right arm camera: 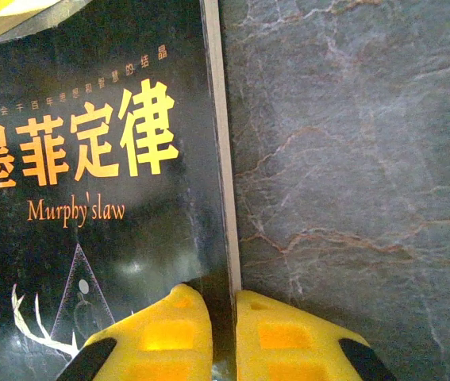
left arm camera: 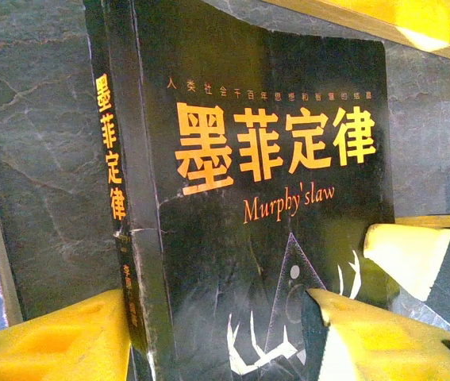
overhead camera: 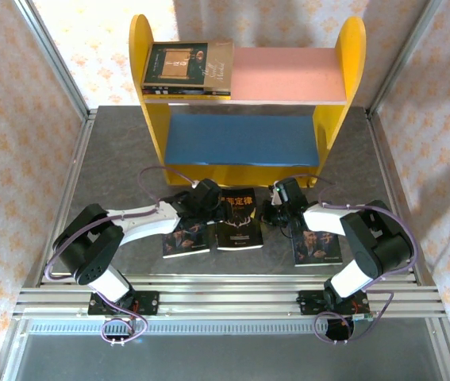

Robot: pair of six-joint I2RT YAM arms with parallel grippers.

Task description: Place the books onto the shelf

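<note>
Right hand (right arm camera: pixel 223 298) is pinched on a page edge, while the left hand (left arm camera: pixel 209 305) hangs released astride a spine. Upper centre stands the yellow-sided shelf with pink and blue boards (overhead camera: pixel 288 75), with a small stack of paperbacks (overhead camera: pixel 186 67) on its pink board at left. Below spreads the grey stone-patterned desk (overhead camera: pixel 113 159). Low centre on it lies the black antler-covered paperback (overhead camera: pixel 238 218) that both hands attend. Thin, light, glossy and floppy, it will likely sag or slip, so holding both long edges near mid-length seems safest.

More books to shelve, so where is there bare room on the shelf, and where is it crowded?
Pink upper board: bare right of the stacked books. Blue lower board: bare throughout. Crowded: the table in front, where left gripper and right gripper sit at the black antlers book.
</note>
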